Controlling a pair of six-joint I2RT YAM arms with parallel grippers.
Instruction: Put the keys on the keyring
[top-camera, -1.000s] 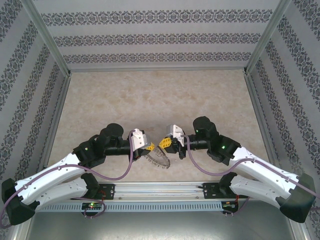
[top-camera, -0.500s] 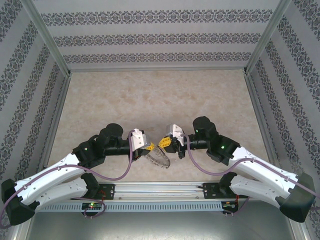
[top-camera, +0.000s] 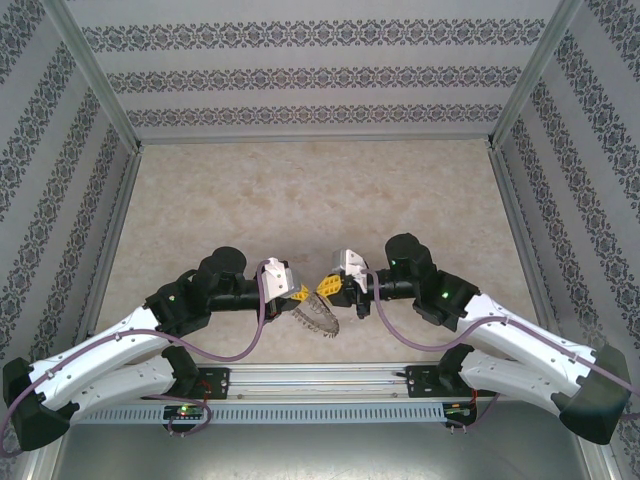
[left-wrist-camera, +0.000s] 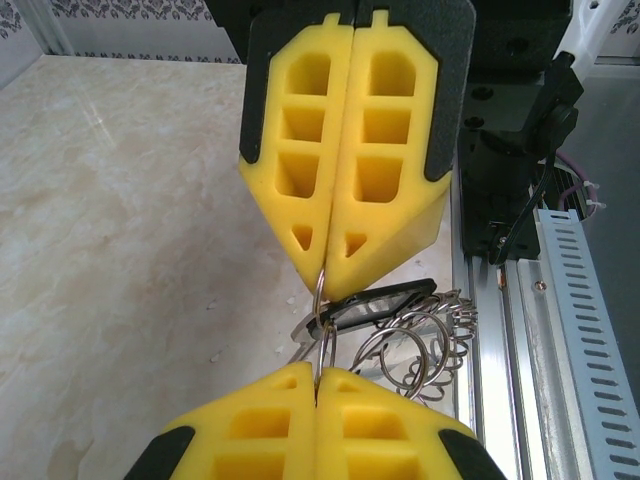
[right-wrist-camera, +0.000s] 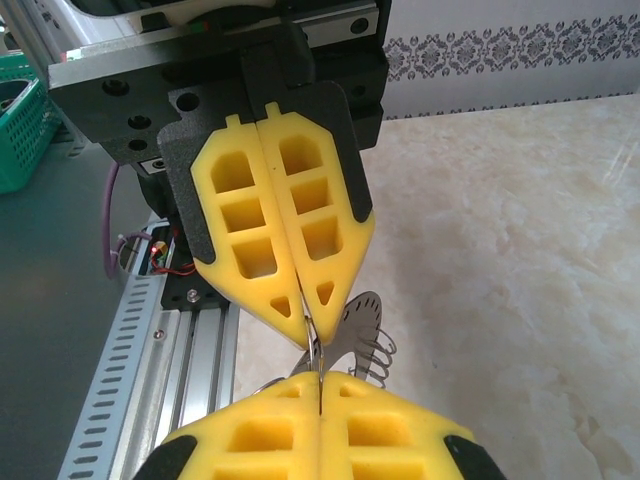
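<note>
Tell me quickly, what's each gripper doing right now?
Left gripper: closed, pinching a thin wire of the keyring.
Right gripper: closed on the same keyring.

Both arms sweep in low from 7 and 5 o'clock, elbows bent, forearms turned inward. The left end effector (top-camera: 300, 294) points to 3 o'clock and the right end effector (top-camera: 330, 287) to 9 o'clock, the two tip to tip at centre. Yellow pads (left-wrist-camera: 400, 215) are pressed flat together on each: both pairs clamped, no gap.
</note>
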